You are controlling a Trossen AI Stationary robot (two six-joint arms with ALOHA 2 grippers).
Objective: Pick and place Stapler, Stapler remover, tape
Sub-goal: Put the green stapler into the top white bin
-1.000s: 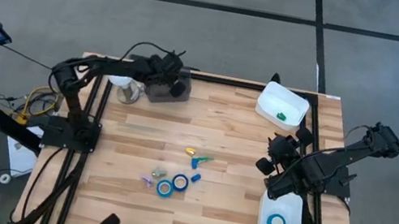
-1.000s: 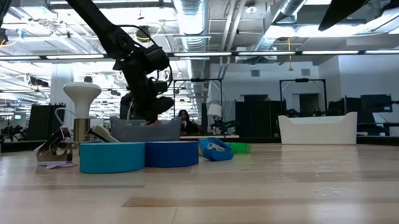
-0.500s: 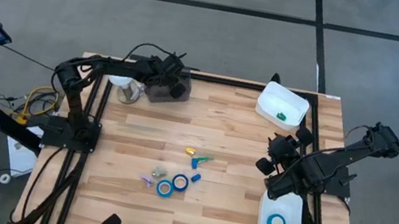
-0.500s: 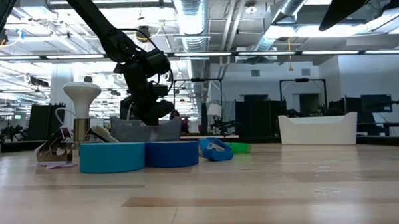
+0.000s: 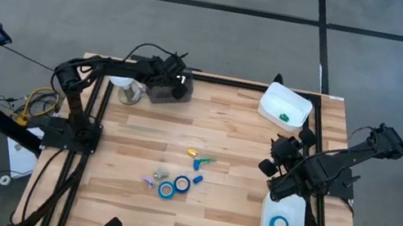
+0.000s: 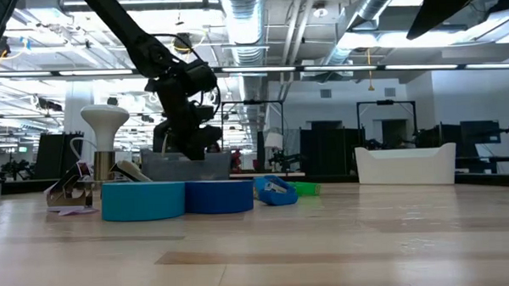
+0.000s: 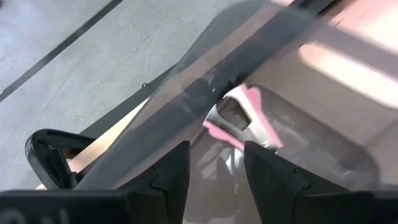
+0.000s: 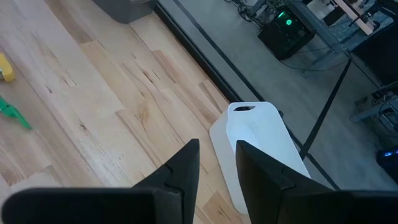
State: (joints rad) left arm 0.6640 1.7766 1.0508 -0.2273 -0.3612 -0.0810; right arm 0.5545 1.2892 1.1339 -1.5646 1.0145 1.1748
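Below left tool point(image 7: 214, 165): pink item point(image 7: 239, 118) inside grey bin point(image 5: 165, 90).

left gripper point(image 5: 176, 84): far-left table corner, fingers parted | right gripper point(image 5: 278, 153): right side, fingers parted

Bare light wooden tabletop point(image 5: 245, 146) open between small central clutter and bins. Two bright blue tape rolls point(image 5: 173, 186) touching, small coloured oblong items point(image 5: 198, 162) close around. Left gripper point(image 5: 174, 82) crowds grey translucent bin point(image 5: 157, 93); white bins point(image 5: 285, 107) line right edge.
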